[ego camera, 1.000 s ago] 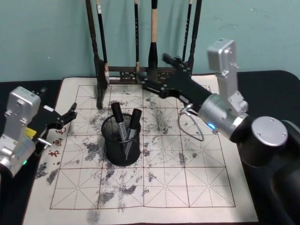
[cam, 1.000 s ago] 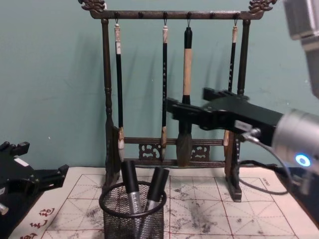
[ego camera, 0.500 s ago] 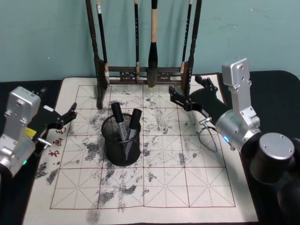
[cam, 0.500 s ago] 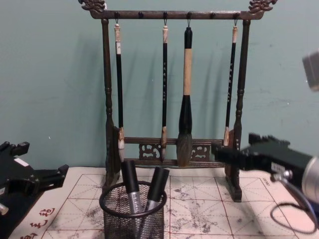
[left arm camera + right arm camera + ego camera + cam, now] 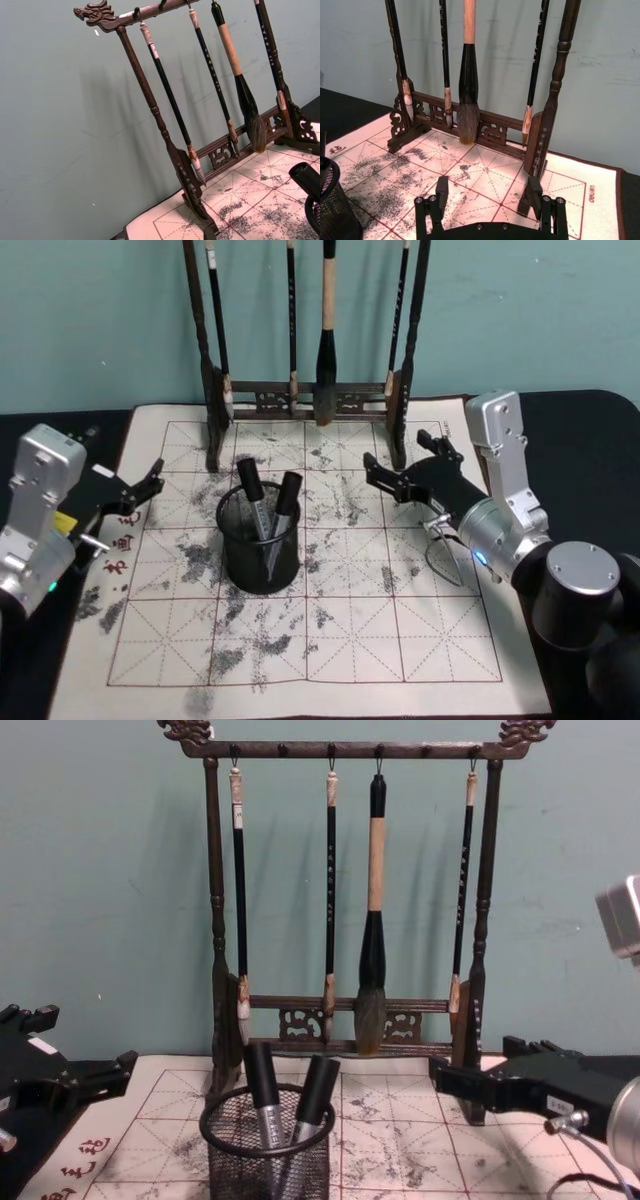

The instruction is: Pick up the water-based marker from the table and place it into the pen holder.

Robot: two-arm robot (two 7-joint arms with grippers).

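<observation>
Right hand [image 5: 400,472] open, empty, low over the bench [image 5: 350,640]. Two markers [image 5: 268,502] stand in the pen holder [image 5: 260,545] beside it. Left hand [image 5: 135,495] open, parked. Advice: withdraw clear of the brush rack [image 5: 305,390].

Even, soft indoor light; the brush rack [image 5: 345,900] throws faint shadows on the teal wall [image 5: 100,870]. Pictures sharp, without glare.

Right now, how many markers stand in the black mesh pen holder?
2: both stand side by side in the pen holder, the left marker and the right marker, leaning apart. Others could hide inside.
</observation>
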